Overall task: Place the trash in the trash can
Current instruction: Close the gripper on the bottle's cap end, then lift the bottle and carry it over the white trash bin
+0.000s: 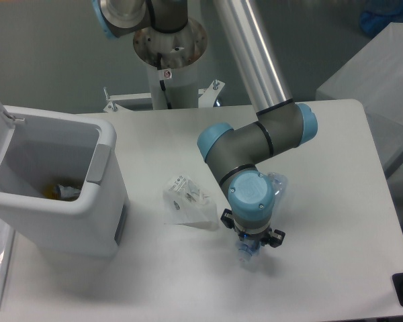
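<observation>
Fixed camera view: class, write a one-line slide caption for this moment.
The gripper is down over the crushed bottle, beside the wrapper, with the trash can open.

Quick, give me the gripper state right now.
Gripper: down over the bottle on the table; the fingers show on both sides of the wrist, but open or closed cannot be told.
</observation>
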Robot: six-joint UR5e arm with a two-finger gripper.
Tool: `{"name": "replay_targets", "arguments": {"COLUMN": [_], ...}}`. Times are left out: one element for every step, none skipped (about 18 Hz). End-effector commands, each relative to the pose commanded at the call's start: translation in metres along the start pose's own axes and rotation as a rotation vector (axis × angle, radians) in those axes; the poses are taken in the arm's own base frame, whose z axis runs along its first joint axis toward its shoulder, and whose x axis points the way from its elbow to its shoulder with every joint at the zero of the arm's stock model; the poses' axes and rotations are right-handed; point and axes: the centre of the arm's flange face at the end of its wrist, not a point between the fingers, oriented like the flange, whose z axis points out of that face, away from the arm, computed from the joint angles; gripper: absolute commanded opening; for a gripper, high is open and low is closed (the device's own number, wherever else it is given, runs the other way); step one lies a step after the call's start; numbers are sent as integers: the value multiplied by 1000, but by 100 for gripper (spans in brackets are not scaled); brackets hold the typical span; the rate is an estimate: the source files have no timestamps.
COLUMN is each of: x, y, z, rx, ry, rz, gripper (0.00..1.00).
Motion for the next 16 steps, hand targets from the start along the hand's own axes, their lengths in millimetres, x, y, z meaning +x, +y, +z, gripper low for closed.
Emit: {"name": "replay_targets", "arguments": {"x": [-4,-6,-12,-15,-19,-22,-24,-28,-30,-31,-30,-29,-27,-24,-24,-22], "y": [-1,-2,1,3,7,8,10,15,17,19,23,26,27,27,29,28], "z": [-7,-17,-27,-35,-46,-58,-72,-86,-100,-116,-132,-149,-164,-177,-190,-206], "rx": [27,62,98,135,175,216,261,308,360,416,471,527,585,639,692,744], "ry": [5,9,17,28,37,46,54,65,78,93,111,129,153,180,206,226], "rz": [-11,-18,-32,-43,-54,-61,-72,-88,-96,-100,-110,-119,-126,-133,-144,-147], "gripper": [62,62,62,62,62,62,62,62,62,62,62,62,62,62,62,62]}}
